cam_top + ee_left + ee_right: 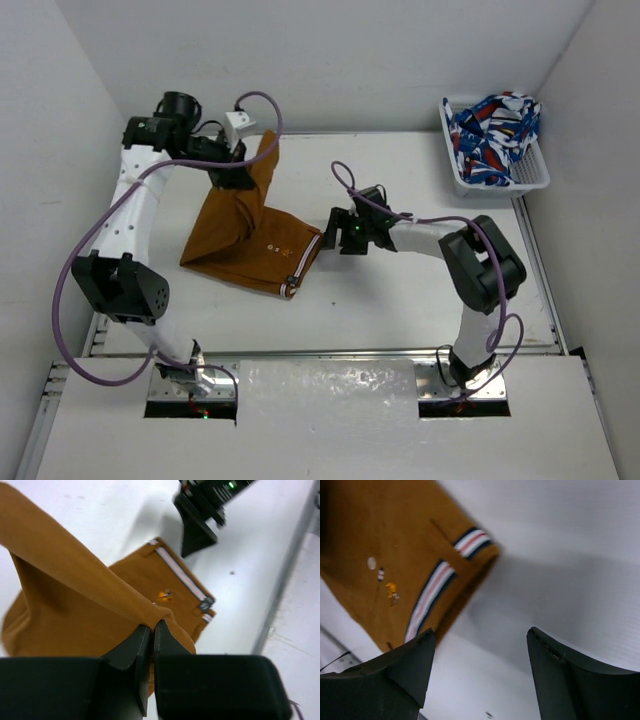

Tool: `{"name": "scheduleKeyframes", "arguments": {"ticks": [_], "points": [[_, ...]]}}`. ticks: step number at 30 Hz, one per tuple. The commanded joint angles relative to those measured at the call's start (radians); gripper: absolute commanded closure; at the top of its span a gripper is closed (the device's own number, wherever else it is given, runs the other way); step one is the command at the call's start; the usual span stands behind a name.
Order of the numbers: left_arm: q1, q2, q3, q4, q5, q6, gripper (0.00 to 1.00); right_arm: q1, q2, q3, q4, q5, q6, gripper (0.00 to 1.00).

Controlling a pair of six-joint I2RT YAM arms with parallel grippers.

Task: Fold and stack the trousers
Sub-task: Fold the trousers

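Observation:
The mustard-brown trousers [245,235] lie on the white table left of centre, waistband with its striped strip towards the right. My left gripper [232,172] is shut on a trouser leg end and holds it lifted above the rest of the cloth; in the left wrist view the fingertips [152,630] pinch a fold of the trousers [75,595]. My right gripper [330,235] is open and empty just right of the waistband; in the right wrist view [480,640] it hovers over bare table beside the trousers' striped edge [395,555].
A white basket [540,178] at the back right holds a blue-red-white patterned cloth [492,135]. White walls close in left, back and right. A metal rail [330,352] runs along the table's near edge.

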Motion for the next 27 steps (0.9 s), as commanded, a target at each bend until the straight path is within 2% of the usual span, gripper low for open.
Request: {"name": "scheduleKeyframes", "arguments": {"ticks": [1, 3, 6, 7, 10, 11, 14, 17, 21, 26, 27], "points": [[0.044, -0.035, 0.079, -0.055, -0.026, 0.051, 1.0, 0.033, 0.047, 0.056, 0.089, -0.074, 0.074, 0.3], [0.044, -0.056, 0.046, -0.055, -0.07, 0.063, 1.0, 0.033, 0.065, 0.041, 0.145, -0.1, 0.147, 0.32], [0.043, -0.109, -0.018, -0.055, -0.081, 0.06, 1.0, 0.033, 0.124, 0.108, 0.141, -0.096, 0.167, 0.44], [0.041, -0.116, -0.03, -0.054, -0.084, 0.059, 1.0, 0.035, 0.163, 0.133, 0.116, -0.085, 0.167, 0.56], [0.04, -0.132, -0.067, -0.055, -0.078, 0.043, 1.0, 0.03, 0.214, 0.231, 0.048, -0.028, 0.143, 0.71], [0.04, -0.133, -0.078, -0.054, -0.068, 0.036, 1.0, 0.027, 0.249, 0.286, 0.035, -0.014, 0.129, 0.81], [0.033, -0.132, -0.07, -0.055, -0.066, 0.019, 1.0, 0.01, 0.306, 0.401, -0.013, 0.047, 0.1, 0.92], [0.029, -0.112, -0.038, -0.055, -0.061, -0.012, 1.0, -0.007, 0.354, 0.51, -0.085, 0.116, 0.062, 0.97], [0.008, -0.07, -0.014, -0.054, -0.055, -0.061, 1.0, -0.016, 0.395, 0.598, -0.134, 0.133, 0.023, 0.98], [0.004, -0.054, 0.023, -0.054, 0.02, -0.069, 1.0, -0.027, 0.434, 0.668, -0.16, 0.139, 0.031, 0.97], [0.003, -0.047, 0.032, -0.051, 0.002, -0.07, 1.0, -0.028, 0.449, 0.702, -0.168, 0.119, 0.019, 0.82]]}}
